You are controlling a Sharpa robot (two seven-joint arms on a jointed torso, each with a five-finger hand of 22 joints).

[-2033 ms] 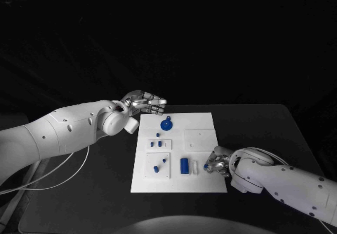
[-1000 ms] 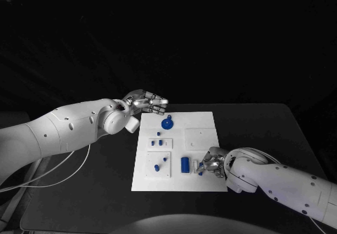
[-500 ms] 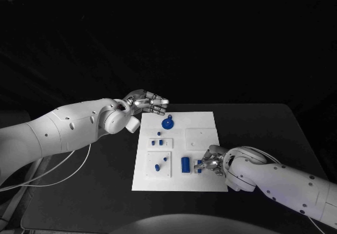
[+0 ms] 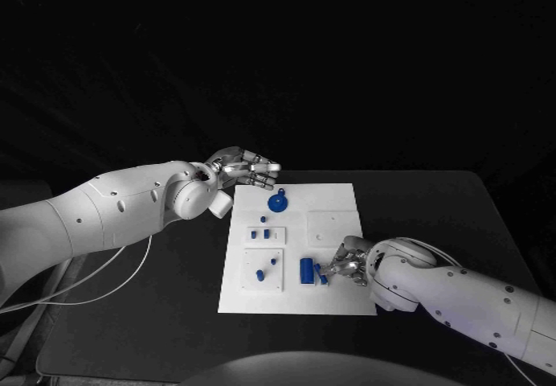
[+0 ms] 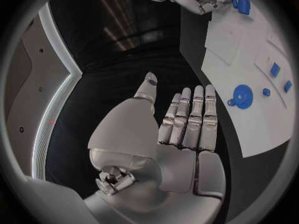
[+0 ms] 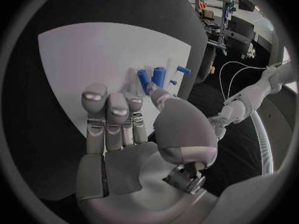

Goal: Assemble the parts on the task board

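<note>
Task board (image 4: 330, 201), a white plate, lies in the middle of a black table (image 4: 429, 209). Small blue parts sit on it: a round disc (image 4: 277, 204) near the far end and an upright cylinder (image 4: 306, 271) near the close end. Left hand (image 4: 243, 170) hovers at the board's far left corner, fingers straight and side by side, holding nothing. Right hand (image 4: 346, 265) rests at the board's near right edge, just beside the cylinder, fingers curled; whether it pinches a part cannot be told.
</note>
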